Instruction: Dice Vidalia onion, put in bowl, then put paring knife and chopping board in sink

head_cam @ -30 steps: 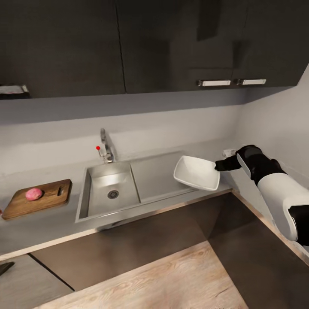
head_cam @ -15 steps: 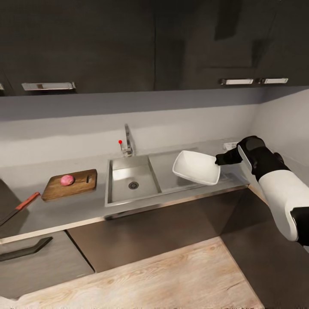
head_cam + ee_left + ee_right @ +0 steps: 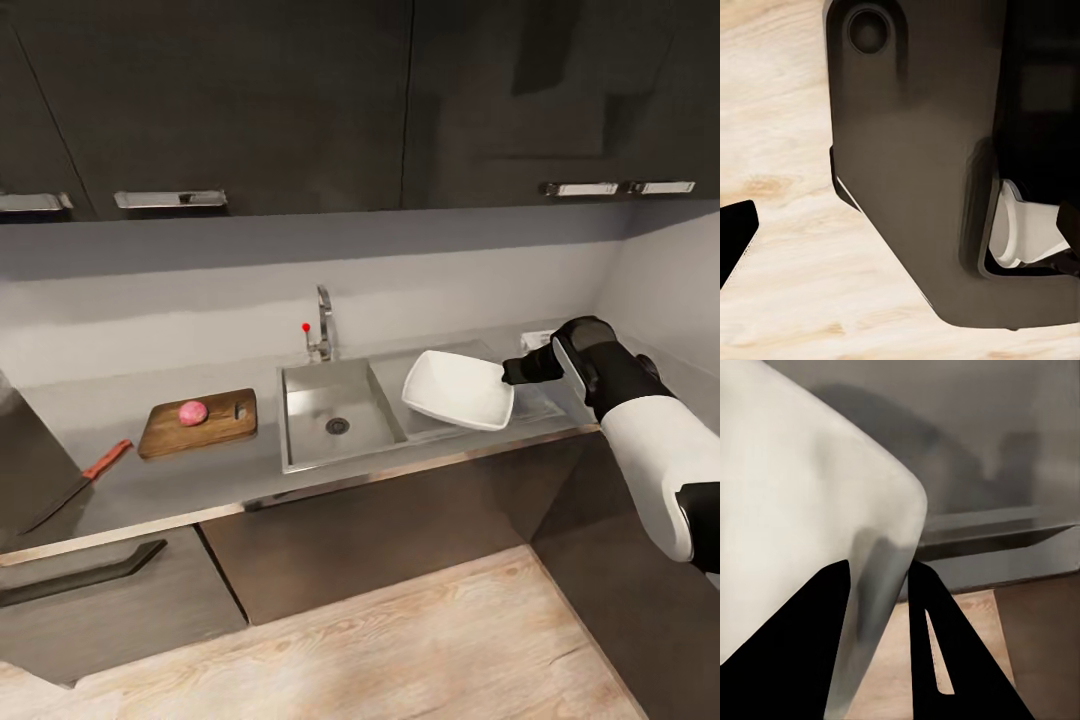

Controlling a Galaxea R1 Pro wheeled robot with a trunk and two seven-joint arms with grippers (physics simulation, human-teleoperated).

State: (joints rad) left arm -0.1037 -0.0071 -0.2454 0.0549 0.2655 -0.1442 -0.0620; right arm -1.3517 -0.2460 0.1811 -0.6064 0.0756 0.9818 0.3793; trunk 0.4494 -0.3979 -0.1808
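Note:
My right gripper (image 3: 508,372) is shut on the rim of the white bowl (image 3: 458,390), which hangs tilted over the sink's drainboard (image 3: 415,425). In the right wrist view the bowl (image 3: 795,510) has its edge between my two black fingers (image 3: 945,652). The pinkish Vidalia onion (image 3: 193,412) rests on the brown chopping board (image 3: 215,428), left of the sink basin (image 3: 335,415). Farther left, the paring knife (image 3: 82,482) lies on the grey countertop (image 3: 250,478). My left gripper (image 3: 900,225) is open with nothing in it, hanging over the wood floor.
A chrome tap (image 3: 322,335) with a red knob stands behind the basin. Dark upper cabinets (image 3: 250,100) hang above, and the counter turns a corner at the right wall. A drawer handle (image 3: 80,575) sticks out under the counter's left part. The robot's dark body (image 3: 922,165) is close to my left gripper.
The camera has moved, shifting the whole picture rightward and bringing the knife into view. The bowl in my right gripper now hangs closer to the sink basin.

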